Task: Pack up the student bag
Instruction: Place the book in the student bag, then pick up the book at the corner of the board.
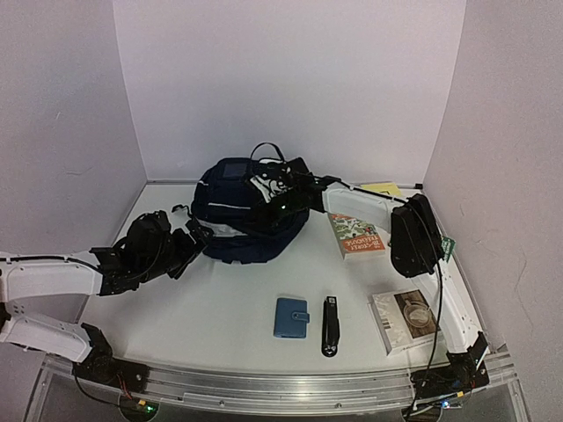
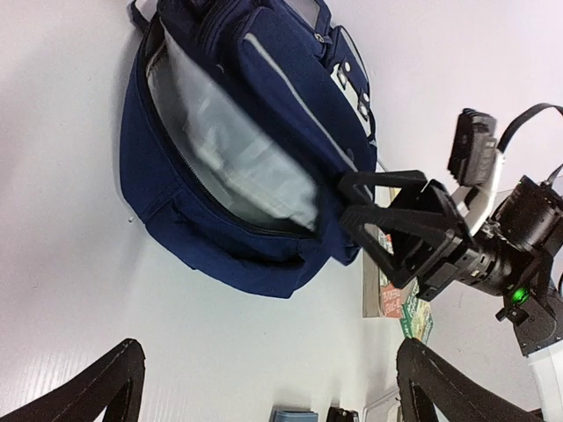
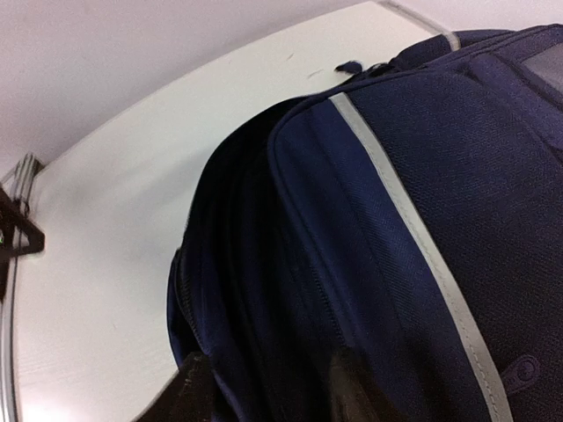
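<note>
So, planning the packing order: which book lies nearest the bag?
The red-and-green book beside the student bag; the beige book lies by the front edge.

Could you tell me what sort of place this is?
Probably a robot lab cell rather than a classroom: plain white panels wall in a white table, and an aluminium rail runs along its near edge, where the left arm base and right arm base are mounted.

A white table stands boxed by plain pale-lilac panels: back wall at twelve o'clock, left wall at nine, right wall at three. A metal rail edges it at six o'clock; light is soft, even
</note>
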{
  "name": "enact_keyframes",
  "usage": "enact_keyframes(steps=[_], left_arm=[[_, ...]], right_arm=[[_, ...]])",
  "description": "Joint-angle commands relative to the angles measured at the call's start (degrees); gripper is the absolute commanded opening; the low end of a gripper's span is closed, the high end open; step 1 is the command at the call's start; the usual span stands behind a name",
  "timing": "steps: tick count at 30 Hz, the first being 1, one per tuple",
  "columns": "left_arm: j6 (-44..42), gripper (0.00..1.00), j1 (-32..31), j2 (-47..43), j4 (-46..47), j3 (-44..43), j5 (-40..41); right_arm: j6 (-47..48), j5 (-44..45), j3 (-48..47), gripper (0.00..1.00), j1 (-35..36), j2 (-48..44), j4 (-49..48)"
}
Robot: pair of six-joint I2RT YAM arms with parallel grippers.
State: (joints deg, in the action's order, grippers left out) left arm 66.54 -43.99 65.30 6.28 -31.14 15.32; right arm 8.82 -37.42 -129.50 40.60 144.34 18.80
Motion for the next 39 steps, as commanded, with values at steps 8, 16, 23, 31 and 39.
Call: enact_keyframes(steps=[8, 16, 23, 31, 39], left_arm=[[-20.93, 1.00, -1.84, 6.19, 0.07, -10.19, -21.22], [-29.28, 1.00, -7.73, 14.42, -1.05, -16.99, -27.05], [-34.33, 1.00, -13.00, 24.70, -1.73, -25.34, -28.04], [-34.85, 1.00, -15.86, 30.35, -1.16, -29.82, -27.21], [-34.73, 1.00, -15.96, 29.53, -0.43, -29.14, -26.22]], right_arm=[[-0.52, 5.94, 16.10, 0.97, -3.54, -27.15, 10.63], [6.81, 10.26, 37.30, 0.98, -17.75, -46.36, 33.53], [16.63, 14.67, 52.90, 0.98, -31.25, -57.17, 47.02], [27.56, 23.30, 62.25, 0.98, -49.45, -58.53, 52.66], [33.38, 24.12, 68.01, 0.95, -57.87, -53.82, 53.45]])
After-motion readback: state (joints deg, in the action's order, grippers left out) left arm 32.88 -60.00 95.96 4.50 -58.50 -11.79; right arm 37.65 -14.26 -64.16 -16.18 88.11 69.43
